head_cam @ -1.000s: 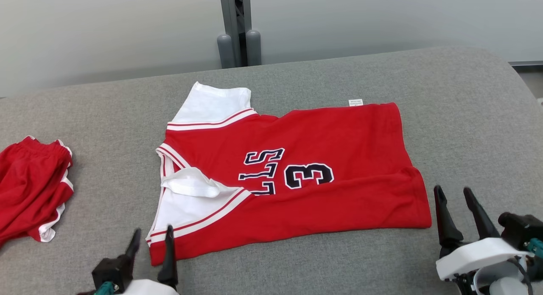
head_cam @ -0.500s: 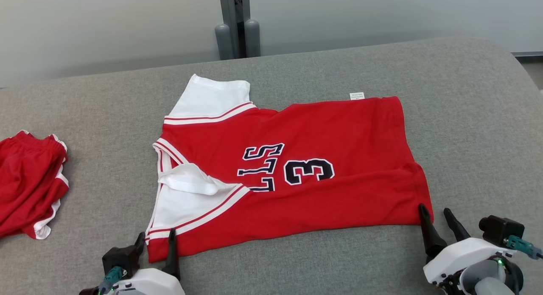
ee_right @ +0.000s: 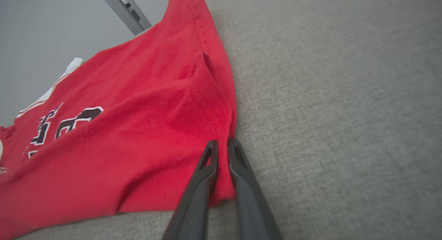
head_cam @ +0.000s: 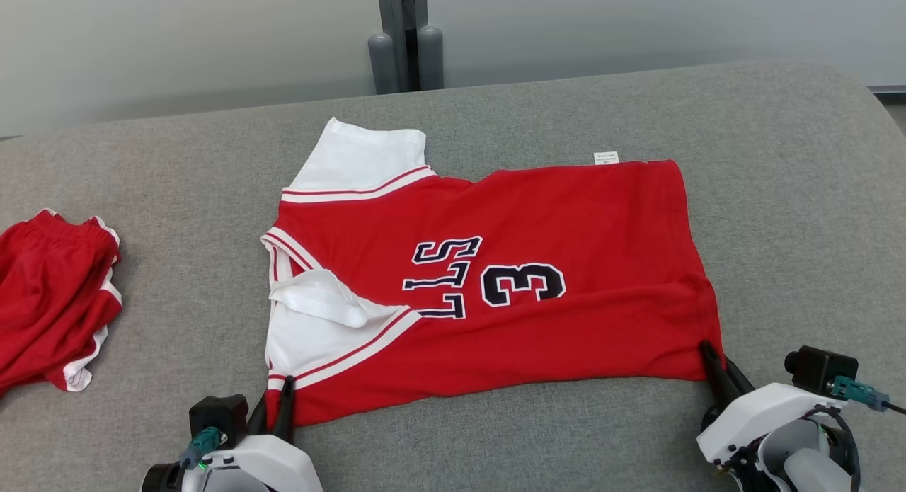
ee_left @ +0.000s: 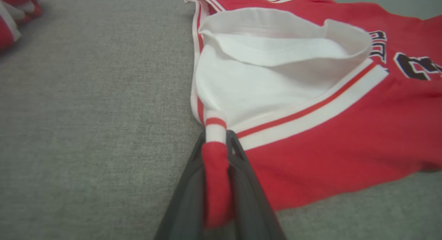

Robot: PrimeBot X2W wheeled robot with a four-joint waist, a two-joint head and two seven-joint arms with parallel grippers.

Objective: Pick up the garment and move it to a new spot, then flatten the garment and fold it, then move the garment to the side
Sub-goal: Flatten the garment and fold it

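Observation:
The garment (head_cam: 524, 237) is a red jersey with white sleeves, black lettering and a "3". It lies spread flat and sideways on the grey padded table (head_cam: 177, 195). At its near left corner my left gripper (head_cam: 276, 396) is shut on the shoulder edge. The left wrist view shows the red and white trim of the garment (ee_left: 310, 136) bunched between the left gripper (ee_left: 217, 143) fingers. My right gripper (head_cam: 711, 357) is shut on the near right hem corner. In the right wrist view the garment (ee_right: 138, 129) has its red hem pinched at the right gripper (ee_right: 221, 143).
A second red garment with white trim (head_cam: 49, 294) lies crumpled at the table's left edge, and also shows in the left wrist view (ee_left: 13, 12). A grey post (head_cam: 403, 32) stands behind the table. Bare grey table (ee_right: 345, 112) stretches right of the jersey.
Both grippers came down onto the jersey's near corners and closed on the cloth: left on the shoulder trim, right on the hem. The near left corner bunched inward a little.

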